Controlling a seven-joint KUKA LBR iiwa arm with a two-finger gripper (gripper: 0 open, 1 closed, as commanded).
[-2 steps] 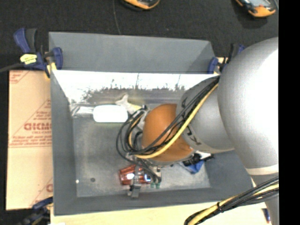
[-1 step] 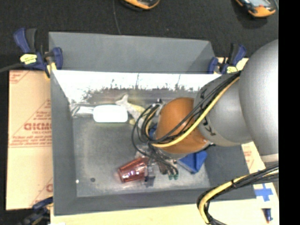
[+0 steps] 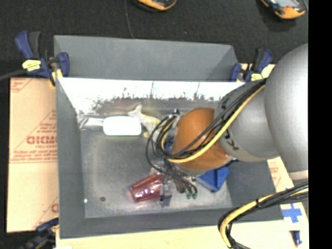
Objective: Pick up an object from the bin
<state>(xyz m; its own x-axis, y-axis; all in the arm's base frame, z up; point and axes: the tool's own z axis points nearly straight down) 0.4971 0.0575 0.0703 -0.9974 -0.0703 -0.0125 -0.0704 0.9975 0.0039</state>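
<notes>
In the camera view, the pincer (image 3: 175, 187) was seen low in the bin (image 3: 70, 139), beneath the arm's orange cover (image 3: 194, 139) and its looped cables (image 3: 158, 139). Whether it stood apart or together could not be told, since it was masked from above. A dark-red translucent piece (image 3: 147, 189), perhaps a small cup lying on its side, was taken as the thing nearest to hand. The pincer was placed just to the view's right of it, seemingly touching that end, but nothing was shown clamped.

A poor grasp was judged the chief risk. If the red piece were gripped only at its end, it could be pushed aside or could slip out, being rounded and smooth-looking. A blue piece (image 3: 215, 178), lying further right of the red piece and partly under the arm, could be caught along with it. The cables, hanging above and right of the red piece, could be snagged on a lift.

Little room was left below the red piece, where the bin's near wall stood close. Left of the red piece, bare floor was left open as far as the side wall. A white oblong thing (image 3: 122, 126) and a pale thing (image 3: 148, 121) were set well apart from the red piece, up against the far wall. A straight lift was judged the clearest way out.
</notes>
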